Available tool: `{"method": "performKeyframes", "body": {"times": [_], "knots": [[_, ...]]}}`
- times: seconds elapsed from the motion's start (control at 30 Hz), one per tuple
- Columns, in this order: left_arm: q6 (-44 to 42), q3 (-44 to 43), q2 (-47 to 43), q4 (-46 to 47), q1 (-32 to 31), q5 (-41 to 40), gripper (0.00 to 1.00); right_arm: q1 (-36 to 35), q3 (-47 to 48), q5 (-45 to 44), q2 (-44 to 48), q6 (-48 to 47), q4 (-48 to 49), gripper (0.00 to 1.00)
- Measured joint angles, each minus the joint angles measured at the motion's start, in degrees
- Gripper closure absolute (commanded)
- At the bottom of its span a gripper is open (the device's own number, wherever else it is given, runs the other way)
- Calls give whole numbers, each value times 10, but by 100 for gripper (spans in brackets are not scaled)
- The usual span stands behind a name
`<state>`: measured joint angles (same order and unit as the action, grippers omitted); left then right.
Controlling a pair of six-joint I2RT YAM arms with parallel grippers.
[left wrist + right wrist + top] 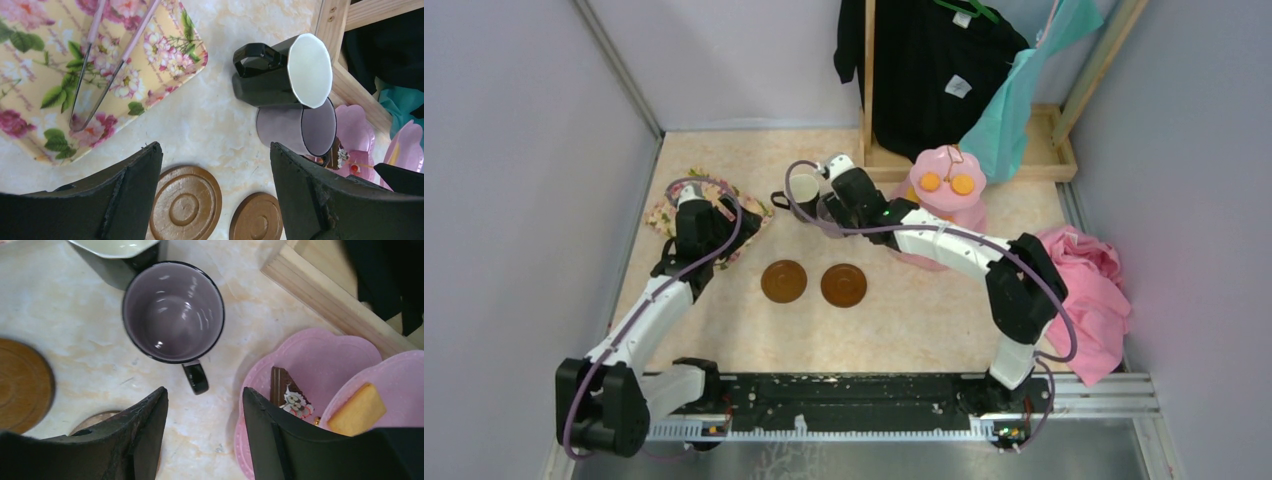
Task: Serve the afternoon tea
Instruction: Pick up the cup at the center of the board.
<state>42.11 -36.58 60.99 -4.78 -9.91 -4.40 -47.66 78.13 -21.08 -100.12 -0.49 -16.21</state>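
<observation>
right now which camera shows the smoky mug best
The right wrist view: the smoky mug sits whole below the camera, its empty inside and handle plain. The left wrist view shows its side and rim next to the black mug. In the top external view the right arm covers part of it.

Black mug (280, 75) with pale inside, upright, just beside empty smoky translucent mug (172, 312), also upright, 2 round brown coasters (783, 281) (843, 285) side by side on counter, pink 3-tier stand (949, 160) carrying 2 orange snacks (930, 181) on top, yellow snack (358, 410) and brown snack (282, 385) on lower tiers

Two coasters (783, 281) lie side by side — mugs (280, 70) just behind, stand (946, 180) behind-right, tray (30, 115) behind-left.
</observation>
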Motion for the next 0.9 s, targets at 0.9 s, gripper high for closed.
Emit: {"method": "performKeyframes", "body": {"times": [0.9], "knots": [[-34, -57, 71, 49, 0, 10, 15, 81, -9, 179, -40, -32, -5, 45]]}}
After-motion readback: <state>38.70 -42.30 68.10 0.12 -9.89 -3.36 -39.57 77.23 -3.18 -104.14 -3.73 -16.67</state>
